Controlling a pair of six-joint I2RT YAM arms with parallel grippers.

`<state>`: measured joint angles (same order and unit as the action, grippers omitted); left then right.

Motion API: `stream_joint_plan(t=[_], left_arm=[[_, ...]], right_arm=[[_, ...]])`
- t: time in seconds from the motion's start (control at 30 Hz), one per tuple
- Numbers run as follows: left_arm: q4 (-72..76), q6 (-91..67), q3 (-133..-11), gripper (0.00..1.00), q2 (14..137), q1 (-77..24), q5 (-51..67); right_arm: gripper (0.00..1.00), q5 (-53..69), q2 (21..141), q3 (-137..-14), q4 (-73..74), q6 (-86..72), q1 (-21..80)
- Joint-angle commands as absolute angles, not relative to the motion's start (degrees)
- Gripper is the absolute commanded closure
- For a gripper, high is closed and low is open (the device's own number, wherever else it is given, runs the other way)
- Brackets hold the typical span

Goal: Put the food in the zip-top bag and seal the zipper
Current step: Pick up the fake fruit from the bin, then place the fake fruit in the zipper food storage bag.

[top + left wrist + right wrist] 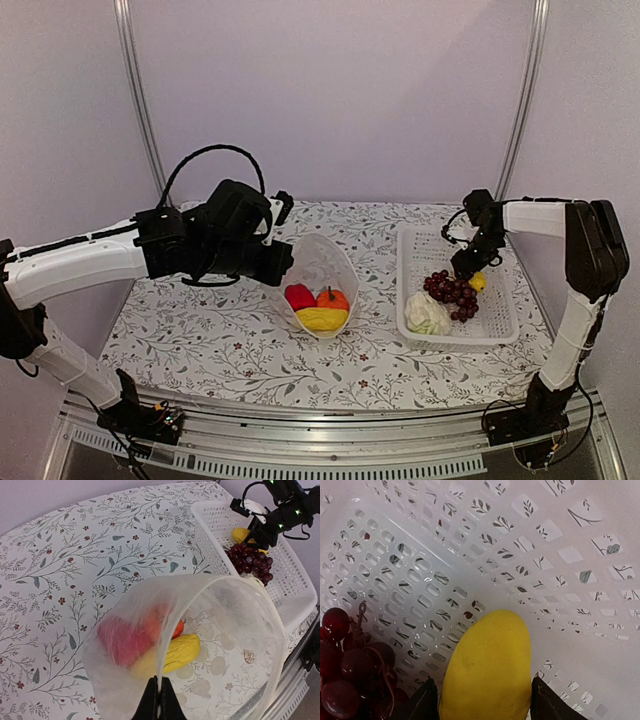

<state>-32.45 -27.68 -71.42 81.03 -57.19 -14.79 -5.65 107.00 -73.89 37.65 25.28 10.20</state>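
The clear zip-top bag [322, 258] stands open at the table's middle, mouth up. It holds a red pepper [299, 296], an orange pumpkin [333, 298] and a yellow piece [322, 319]. My left gripper [159, 692] is shut on the bag's rim [170, 625] and holds it up. My right gripper [482, 702] is down in the white basket [455, 343], its fingers closing on both sides of a second yellow piece [487, 665]. The dark grape bunch [452, 290] and white cauliflower [427, 314] lie in the basket. I cannot make out the zipper.
The basket's slotted floor and far wall [520, 555] fill the right wrist view, with the grapes [345, 670] just left of the fingers. The flowered tablecloth [200, 330] covers the table. A metal rail runs along the near edge [350, 460].
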Motion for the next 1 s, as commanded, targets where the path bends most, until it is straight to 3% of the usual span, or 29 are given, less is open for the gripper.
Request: stream_joint_plan(t=[0.0,0.07,0.2,0.53,0.97], left_arm=[[-32.94,-27.85,-72.03,1.0,81.61,-56.1,-14.55],[-32.95,-27.58,-72.47,1.0,81.94,-56.09,-14.55],[-32.84,-27.54,-73.16,1.0,82.64,-56.07,-14.13],[-31.99,-27.82,-73.3,1.0,84.01,-56.09,-13.19],[-30.45,-28.43,-73.78,1.0,84.62,-56.13,-13.22]], right_arm=[[0.48,-5.67,107.33,-74.97,40.17,23.9,10.03],[0.56,-4.39,105.5,-75.24,40.43,23.84,10.06],[0.61,-0.8,99.53,-77.28,41.27,23.88,10.06],[0.62,23.71,84.82,-81.58,44.66,27.53,14.19],[0.58,40.75,75.39,-83.49,43.38,30.55,35.32]])
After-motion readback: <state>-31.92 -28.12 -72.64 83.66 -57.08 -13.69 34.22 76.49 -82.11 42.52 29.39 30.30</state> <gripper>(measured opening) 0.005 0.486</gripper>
